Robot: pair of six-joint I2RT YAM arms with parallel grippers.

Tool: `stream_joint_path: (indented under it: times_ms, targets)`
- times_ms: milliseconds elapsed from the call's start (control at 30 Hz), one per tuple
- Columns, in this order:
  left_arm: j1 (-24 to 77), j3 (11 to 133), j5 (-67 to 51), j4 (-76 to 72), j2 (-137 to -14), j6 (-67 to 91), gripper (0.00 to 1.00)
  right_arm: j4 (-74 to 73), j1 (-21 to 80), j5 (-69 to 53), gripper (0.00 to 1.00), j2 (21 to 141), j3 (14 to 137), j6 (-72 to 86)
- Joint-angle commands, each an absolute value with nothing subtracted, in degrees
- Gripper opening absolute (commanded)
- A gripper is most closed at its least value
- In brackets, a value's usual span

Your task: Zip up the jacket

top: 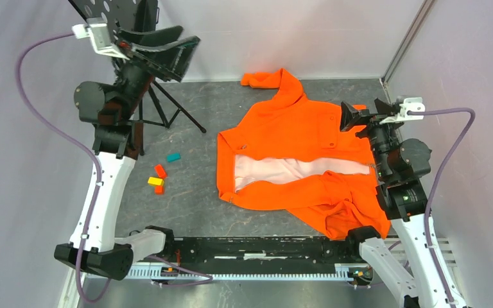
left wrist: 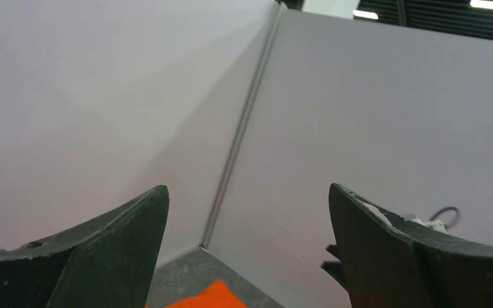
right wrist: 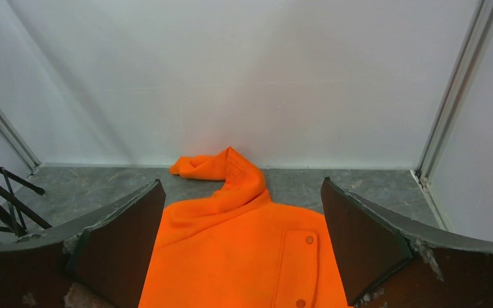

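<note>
The bright orange jacket [top: 295, 160] lies flat on the grey table, front open, a strip of pale pinkish lining [top: 289, 170] showing along the middle. One sleeve [top: 266, 79] bends toward the back wall. My right gripper [top: 354, 117] is open and empty above the jacket's right end. In the right wrist view its jaws [right wrist: 244, 250] stand wide apart over the orange fabric [right wrist: 231, 256] with a snap pocket [right wrist: 295, 266]. My left gripper [top: 173, 54] is open and empty, raised high at the back left. The left wrist view [left wrist: 247, 250] shows walls and a sliver of jacket [left wrist: 212, 298].
A black tripod [top: 167, 106] stands at the back left under the left arm. Several small coloured blocks [top: 160, 176] lie on the table left of the jacket. Grey walls [top: 263, 32] enclose the back and sides. The black base rail [top: 257, 247] runs along the near edge.
</note>
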State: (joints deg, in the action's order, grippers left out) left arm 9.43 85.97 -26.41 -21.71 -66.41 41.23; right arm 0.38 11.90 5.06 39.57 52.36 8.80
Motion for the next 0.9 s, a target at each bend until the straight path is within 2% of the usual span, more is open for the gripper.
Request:
stream_joint_path:
  times_ms: [0, 333, 533, 600, 867]
  targets:
    - [16.11, 88.31, -31.87, -16.16, -67.17, 35.28, 1.0, -1.69, 12.0, 7.7, 0.99, 39.34, 49.94, 9.17]
    - [31.39, 84.45, -29.53, -4.9, -69.22, 22.71, 1.0, -0.66, 12.02, 4.42, 0.99, 43.45, 39.37, 9.77]
    - [35.9, 79.8, -30.48, -2.09, -70.84, 21.88, 1.0, 2.17, 11.78, 1.47, 0.99, 55.42, 35.34, 11.95]
    - [36.71, 78.21, -29.75, -0.68, -70.97, 21.25, 1.0, 2.2, 10.65, 0.37, 0.93, 59.28, 34.9, 13.48]
    - [36.99, 74.34, -26.31, 7.14, -71.8, 17.55, 1.0, 7.94, -7.03, -5.4, 0.83, 65.07, 27.71, 27.45]
